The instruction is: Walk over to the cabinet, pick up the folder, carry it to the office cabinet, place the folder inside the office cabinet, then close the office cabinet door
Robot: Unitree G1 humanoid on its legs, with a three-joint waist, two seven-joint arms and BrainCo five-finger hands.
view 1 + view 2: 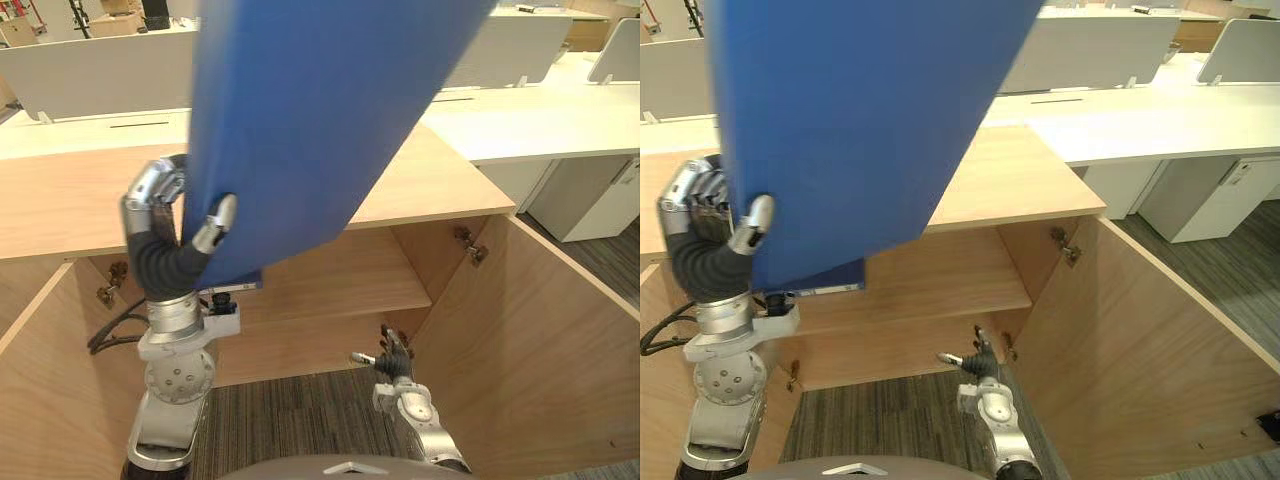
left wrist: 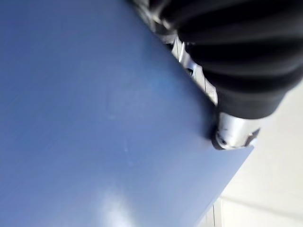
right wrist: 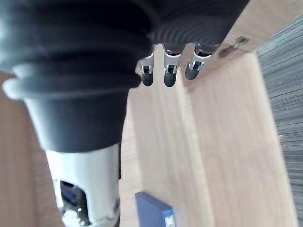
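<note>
The left hand is closed on the blue folder. Its thumb presses on the near face close to the folder's lower left edge, and its fingers curl round behind that edge. The left wrist view shows the same grip from close up, with the blue sheet pinched against the hand. The folder is held up high in front of the head camera. It is tilted, with its top leaning towards the robot's right. Its lower end hangs in front of the open wooden office cabinet, over the left part of the inner shelf. Whether it touches the shelf cannot be made out.

The right hand sits low, in front of the cabinet's lower compartment and near its right inner wall. Its fingers are loosely straight and it holds nothing.

Both cabinet doors stand wide open. The right door swings out towards the robot, with a metal hinge at its top inner corner. The left door does the same on the other side. Grey striped carpet lies under the cabinet opening. Behind the cabinet's top run white desks with pale divider panels.
</note>
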